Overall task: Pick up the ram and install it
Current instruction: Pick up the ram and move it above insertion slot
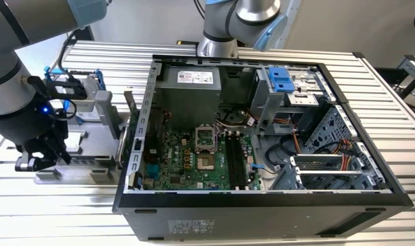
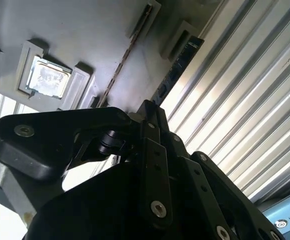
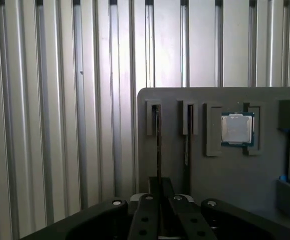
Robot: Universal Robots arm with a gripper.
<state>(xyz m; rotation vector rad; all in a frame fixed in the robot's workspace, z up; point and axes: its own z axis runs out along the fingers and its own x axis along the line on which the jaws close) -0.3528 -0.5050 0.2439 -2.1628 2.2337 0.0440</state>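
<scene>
Well apart from the fingers, across the slatted metal table [image 1: 389, 97], lies the open computer case [image 1: 262, 204], with its green board and empty memory slots facing up. The grey arm [image 1: 8, 92] comes down on the exterior view's left, outside the case wall. It carries the gripper [image 1: 35, 163] low over a grey parts fixture [image 3: 224, 175] that rests on the table slats.

In both wrist views the black gripper [image 3: 159, 194] sits right over the fixture's edge nearest the bare slats. Its fingers [image 3: 145, 220] are drawn close together, with only a narrow gap between them, and they appear to be clamped on the ram [image 3: 158, 145]. The ram is a thin dark stick held with its long edge down. It runs straight out from between the fingertips, one finger on each flat side, and its far end is held up clear of a raised slot of the fixture. In the second wrist view the same ram [image 2: 178, 65] stretches away from the meeting fingertips [image 2: 147, 111] along the fixture's border.

Just beside the gripped stick, one slot further from the fingers, a second stick [image 3: 188, 145] stands on edge parallel to it, apart from both fingers. Beyond that again, a square silver processor chip [image 3: 237, 128] lies flat in its own recess, well clear of the fingertips.
</scene>
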